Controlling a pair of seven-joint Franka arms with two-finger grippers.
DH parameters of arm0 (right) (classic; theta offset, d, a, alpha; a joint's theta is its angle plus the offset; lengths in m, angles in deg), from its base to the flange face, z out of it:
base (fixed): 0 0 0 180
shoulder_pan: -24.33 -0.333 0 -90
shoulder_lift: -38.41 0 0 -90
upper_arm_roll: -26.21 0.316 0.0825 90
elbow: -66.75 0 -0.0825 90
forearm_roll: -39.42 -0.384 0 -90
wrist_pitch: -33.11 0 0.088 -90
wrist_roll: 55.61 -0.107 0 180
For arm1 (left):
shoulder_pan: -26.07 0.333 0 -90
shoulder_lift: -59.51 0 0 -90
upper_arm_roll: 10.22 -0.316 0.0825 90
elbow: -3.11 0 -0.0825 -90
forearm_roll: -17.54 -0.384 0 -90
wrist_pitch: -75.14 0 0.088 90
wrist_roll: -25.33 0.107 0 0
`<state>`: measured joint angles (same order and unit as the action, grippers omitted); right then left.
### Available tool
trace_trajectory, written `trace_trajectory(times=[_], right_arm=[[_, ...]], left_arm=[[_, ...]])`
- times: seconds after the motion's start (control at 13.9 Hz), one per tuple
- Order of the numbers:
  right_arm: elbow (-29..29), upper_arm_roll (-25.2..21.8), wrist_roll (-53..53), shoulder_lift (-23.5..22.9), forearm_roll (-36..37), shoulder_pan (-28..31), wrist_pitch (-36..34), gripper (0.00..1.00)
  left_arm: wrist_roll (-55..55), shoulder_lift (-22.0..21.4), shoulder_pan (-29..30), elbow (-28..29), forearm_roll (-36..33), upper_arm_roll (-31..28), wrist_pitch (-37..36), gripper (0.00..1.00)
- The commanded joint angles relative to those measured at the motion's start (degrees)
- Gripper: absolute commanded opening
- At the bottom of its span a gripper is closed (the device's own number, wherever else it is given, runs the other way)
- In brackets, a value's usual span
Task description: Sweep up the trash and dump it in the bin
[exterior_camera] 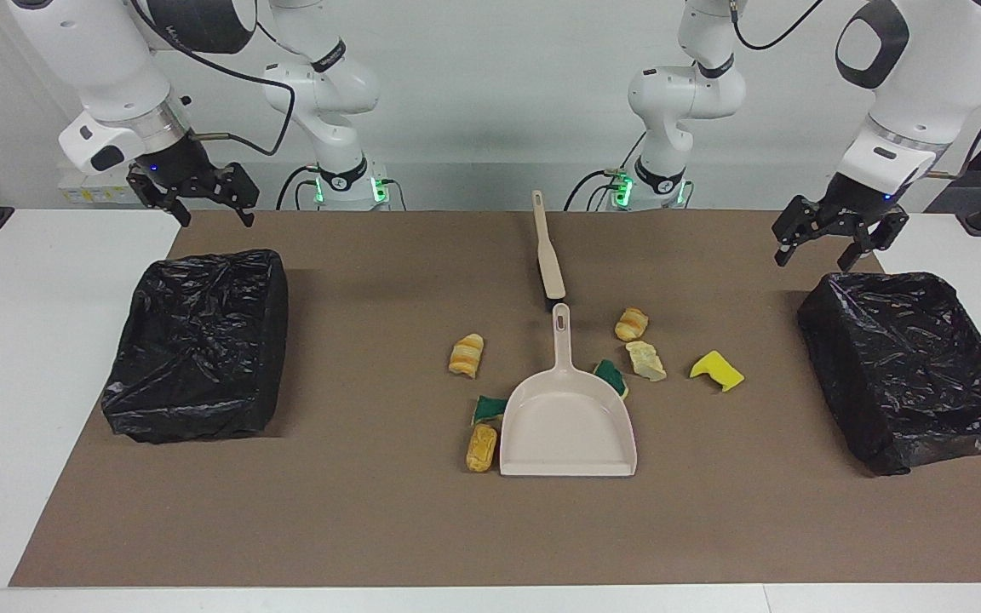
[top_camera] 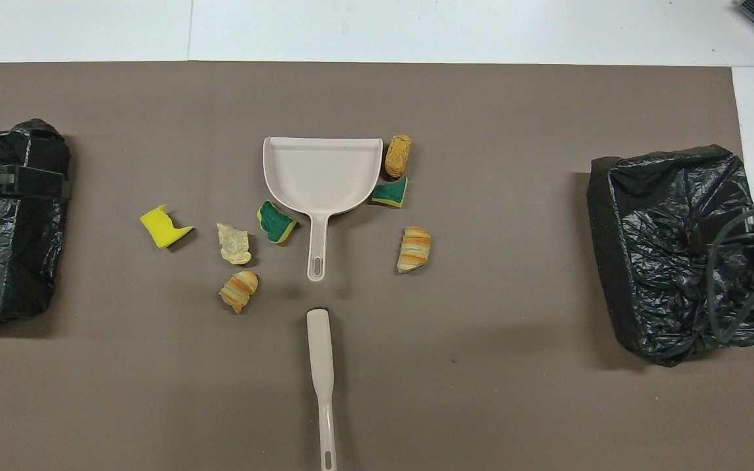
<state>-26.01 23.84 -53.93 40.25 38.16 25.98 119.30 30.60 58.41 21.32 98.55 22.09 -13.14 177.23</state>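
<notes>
Seven scraps of trash lie loose on the brown mat (exterior_camera: 371, 528) around the dustpan (exterior_camera: 568, 423), none in it: three striped bread rolls, one pale crusty chunk, one yellow sponge bit and two green-and-yellow sponge bits. Toward the right arm's end of the pan are a roll (exterior_camera: 467, 354), a green sponge bit (exterior_camera: 487, 409) touching the pan's edge, and a darker roll (exterior_camera: 481, 447) just beside its mouth. Toward the left arm's end are a green sponge bit (exterior_camera: 612, 377) against the pan, the pale chunk (exterior_camera: 645, 360), a roll (exterior_camera: 631, 324) and the yellow sponge bit (exterior_camera: 717, 370). One brush (exterior_camera: 547, 251) lies just nearer the robots than the pan's handle. Two black-lined bins (exterior_camera: 199, 343) (exterior_camera: 912, 368) sit at the mat's ends. The left gripper (exterior_camera: 831, 241) hangs open and empty over the mat beside its bin; the right gripper (exterior_camera: 192, 200) likewise.
</notes>
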Motion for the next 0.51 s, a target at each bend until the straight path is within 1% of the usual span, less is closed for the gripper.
trace_trajectory(times=[0.0,0.14,0.43], right_arm=[[-0.7,1.0,-1.2,1.1,-1.2,-0.3,-0.4,1.0],[-1.2,2.2,-1.2,1.4,-1.1,-0.8,0.1,1.0],[-1.3,2.3,-1.2,1.4,-1.1,-1.2,0.2,1.0]], left_arm=[[0.1,-0.4,0.5,-0.4,0.3,0.3,-0.8,1.0],[0.1,-0.6,0.7,-0.6,0.3,0.3,-1.1,1.0],[0.0,-1.3,0.7,-0.9,0.3,0.2,-1.3,1.0]])
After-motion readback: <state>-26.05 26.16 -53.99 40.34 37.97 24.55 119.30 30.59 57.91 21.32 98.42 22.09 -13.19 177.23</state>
